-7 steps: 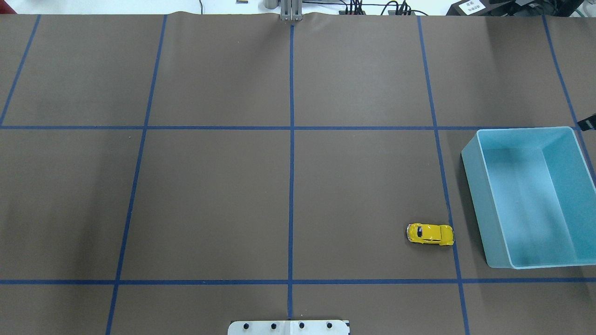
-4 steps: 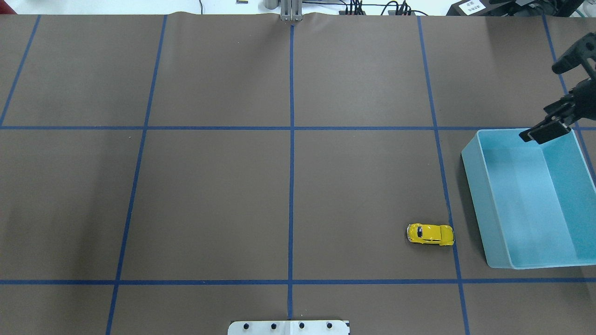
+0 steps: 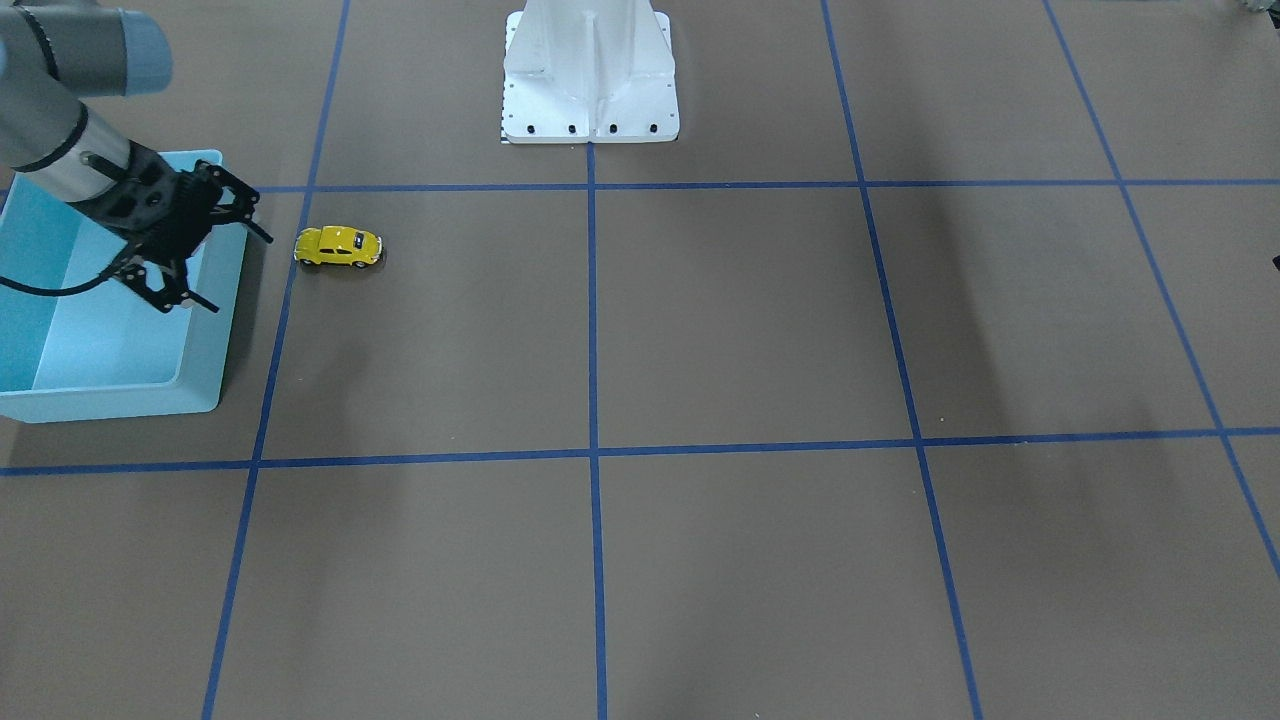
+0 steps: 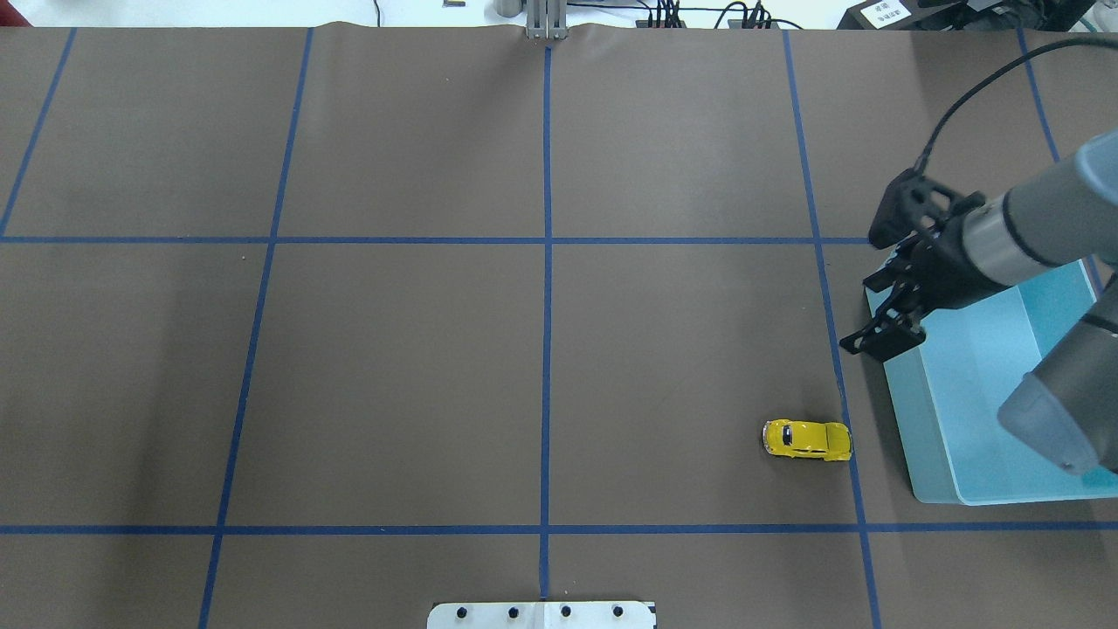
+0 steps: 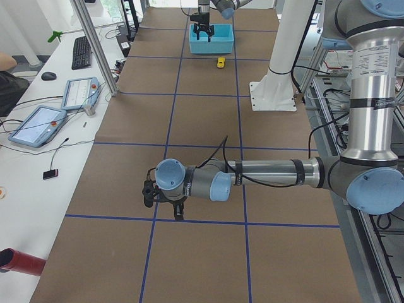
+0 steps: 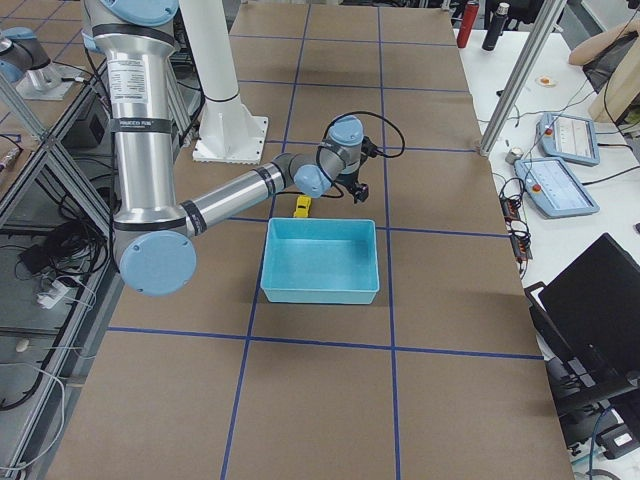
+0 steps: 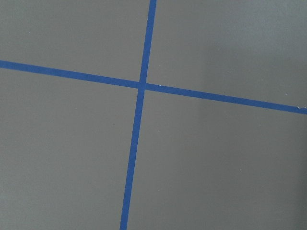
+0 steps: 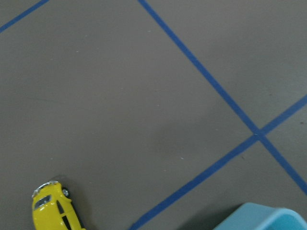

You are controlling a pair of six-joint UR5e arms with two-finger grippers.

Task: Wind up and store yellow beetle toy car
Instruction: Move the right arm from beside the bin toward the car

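Note:
The yellow beetle toy car (image 4: 807, 439) stands on its wheels on the brown table, just left of the light blue bin (image 4: 900, 411). It also shows in the front view (image 3: 338, 246) and at the bottom left of the right wrist view (image 8: 53, 208). My right gripper (image 4: 876, 278) is open and empty. It hangs above the bin's far left corner, beyond the car and apart from it, and also shows in the front view (image 3: 238, 272). My left gripper (image 5: 164, 202) shows only in the exterior left view, well above the table far from the car. I cannot tell whether it is open or shut.
The bin (image 3: 215, 330) is empty and sits at the table's right side. The robot's white base (image 4: 541, 614) stands at the near edge. Blue tape lines (image 4: 547, 262) divide the brown table cover into squares. The left wrist view shows only table and tape.
My right arm has come in from the right edge and moved left over the bin's far corner. The car and bin have not moved.

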